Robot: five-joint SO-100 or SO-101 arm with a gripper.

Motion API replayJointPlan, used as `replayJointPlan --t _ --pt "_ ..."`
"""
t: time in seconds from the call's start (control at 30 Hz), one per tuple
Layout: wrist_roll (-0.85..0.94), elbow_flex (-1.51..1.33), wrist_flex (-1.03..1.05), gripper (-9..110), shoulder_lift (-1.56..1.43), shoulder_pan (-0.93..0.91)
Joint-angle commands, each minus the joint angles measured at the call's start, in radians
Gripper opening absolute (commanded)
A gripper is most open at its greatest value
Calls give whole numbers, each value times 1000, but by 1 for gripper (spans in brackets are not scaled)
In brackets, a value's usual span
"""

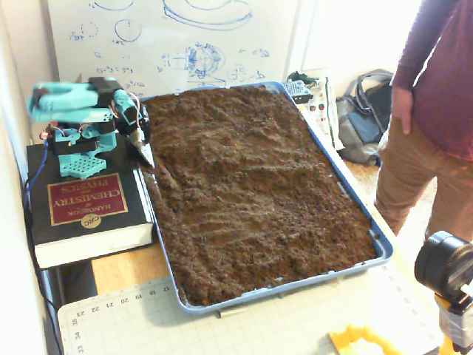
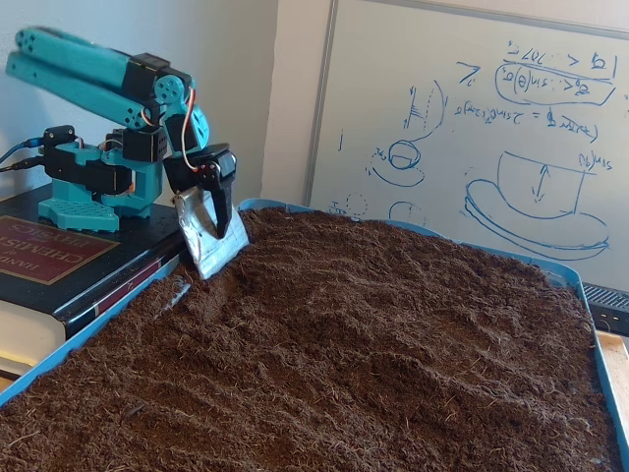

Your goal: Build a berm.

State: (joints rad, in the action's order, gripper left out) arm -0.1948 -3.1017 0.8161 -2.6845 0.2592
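Berm (image 2: 413, 324) is barely formed: a low rounded swell of soil in the tray (image 2: 580, 280), lying out ahead of the gripper (image 2: 218, 214) and off to its right in the low fixed view, its long axis running across the tray. Gripper (image 1: 140, 144) is clamped on a metal blade (image 2: 208, 241), whose lower edge touches soil at the tray's near corner. I judge the push should go outward toward that swell.
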Motion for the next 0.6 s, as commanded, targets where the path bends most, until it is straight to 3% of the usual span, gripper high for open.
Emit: replayJointPlan --t 0.0,0.2,0.57 --pt "-8 115 -91 0 158 0" --pt "-9 250 -120 0 298 -5" --pt "-8 732 -121 0 962 -3"
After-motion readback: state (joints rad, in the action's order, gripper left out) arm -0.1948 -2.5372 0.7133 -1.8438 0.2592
